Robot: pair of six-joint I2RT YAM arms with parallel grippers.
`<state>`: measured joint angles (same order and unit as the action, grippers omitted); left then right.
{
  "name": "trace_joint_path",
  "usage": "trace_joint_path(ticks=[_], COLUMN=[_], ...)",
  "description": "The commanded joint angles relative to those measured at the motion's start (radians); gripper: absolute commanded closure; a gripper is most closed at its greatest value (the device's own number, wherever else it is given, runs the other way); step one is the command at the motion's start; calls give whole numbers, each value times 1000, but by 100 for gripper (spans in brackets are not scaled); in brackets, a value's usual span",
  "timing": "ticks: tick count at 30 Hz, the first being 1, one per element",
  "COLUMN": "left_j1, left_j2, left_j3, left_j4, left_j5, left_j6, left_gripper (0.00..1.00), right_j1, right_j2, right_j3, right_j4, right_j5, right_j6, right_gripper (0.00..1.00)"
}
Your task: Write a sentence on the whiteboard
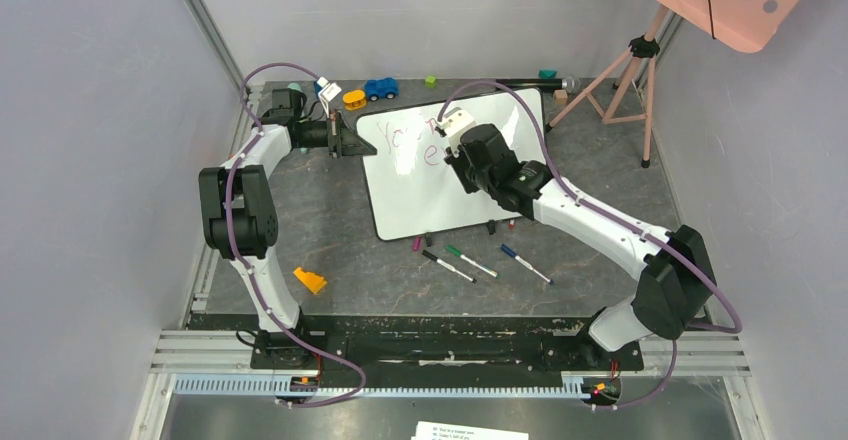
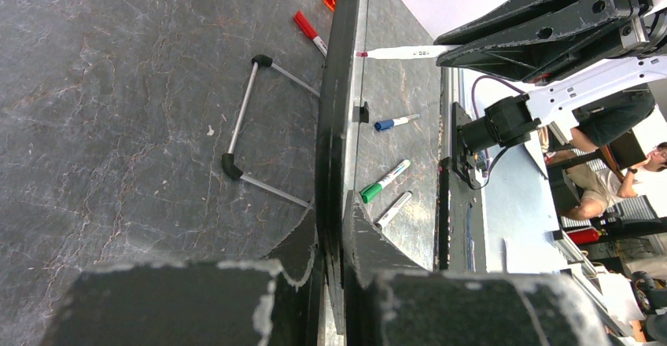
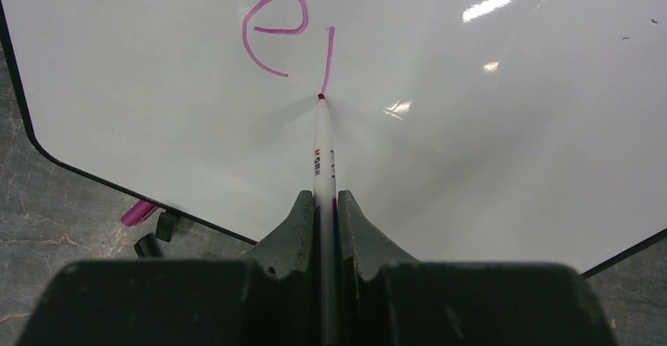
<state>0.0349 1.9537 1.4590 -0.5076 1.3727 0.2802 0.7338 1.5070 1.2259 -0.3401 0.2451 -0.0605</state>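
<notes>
Grips a white marker (image 3: pixel 321 138) tight in the right pincer (image 3: pixel 322 198). Touches its pink tip to the whiteboard (image 3: pixel 503 149) straight ahead of the pincer, at the foot of a short stroke just right of a pink "e" (image 3: pixel 271 35). Shows, left of the pincer past the board's edge, a pink marker end (image 3: pixel 138 212) by a black foot (image 3: pixel 163 225).

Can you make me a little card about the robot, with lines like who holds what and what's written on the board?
Left gripper: shut on the edge of the whiteboard
Right gripper: shut on a marker, its tip touching the board
Writing: pink; the top line looks like "You're", and below it an "e" and one stroke
Loose on the table in front of the board: black marker, green marker, blue marker
Behind the board: blue toy car
</notes>
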Motion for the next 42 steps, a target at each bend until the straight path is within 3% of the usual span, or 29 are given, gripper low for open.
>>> trace_joint_path(ticks=[1,20,42], left_j1=[-63,-63,-63], left_j2=[34,36,35], left_j3=[-46,-44,-45], left_j4=[-19,-19,-19], left_j5=[-259,-259,-259], left_j6=[199,198,199], left_gripper=[98,98,98], right_j1=[-7,-59,-71], right_j2=[16,80,-13], right_j3=[46,182,32], right_j4=[11,-8,-33], right_j5=[31,46,10], right_j6=[2,-3,2], right_gripper=[100,100,100])
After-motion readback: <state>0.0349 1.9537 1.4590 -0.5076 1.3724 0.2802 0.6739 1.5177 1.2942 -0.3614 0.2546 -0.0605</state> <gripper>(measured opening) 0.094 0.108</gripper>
